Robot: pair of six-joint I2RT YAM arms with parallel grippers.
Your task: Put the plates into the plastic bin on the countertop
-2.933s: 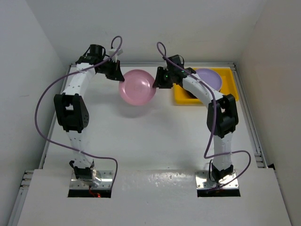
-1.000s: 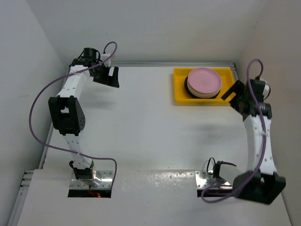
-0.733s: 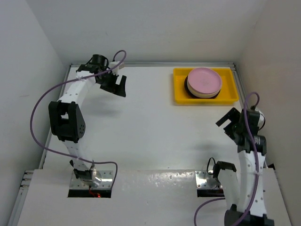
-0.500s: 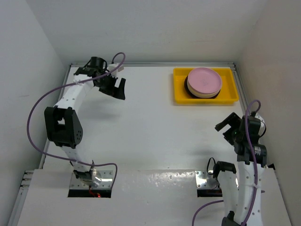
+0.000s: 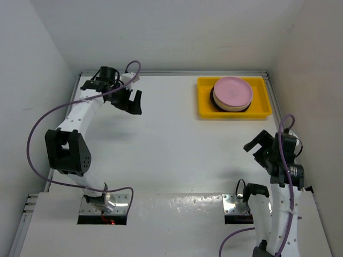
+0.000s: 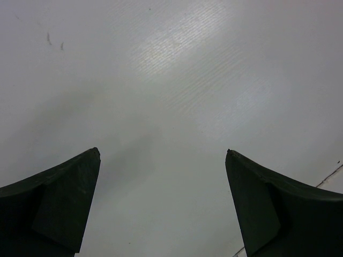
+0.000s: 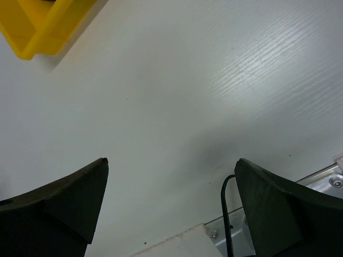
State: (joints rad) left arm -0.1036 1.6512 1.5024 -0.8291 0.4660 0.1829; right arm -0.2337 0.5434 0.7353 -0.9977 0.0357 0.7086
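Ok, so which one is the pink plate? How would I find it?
Look at the white countertop and find the bright yellow plastic bin in its far right corner. A stack of plates sits inside it, and the pink plate is the top one. It is the only plate whose whole round face shows; the others show only as thin edges beneath.

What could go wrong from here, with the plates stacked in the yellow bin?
The plates form a stack in the plastic bin; a passing arm could knock it over. The right gripper, open and empty, hangs near the right wall and might strike it.
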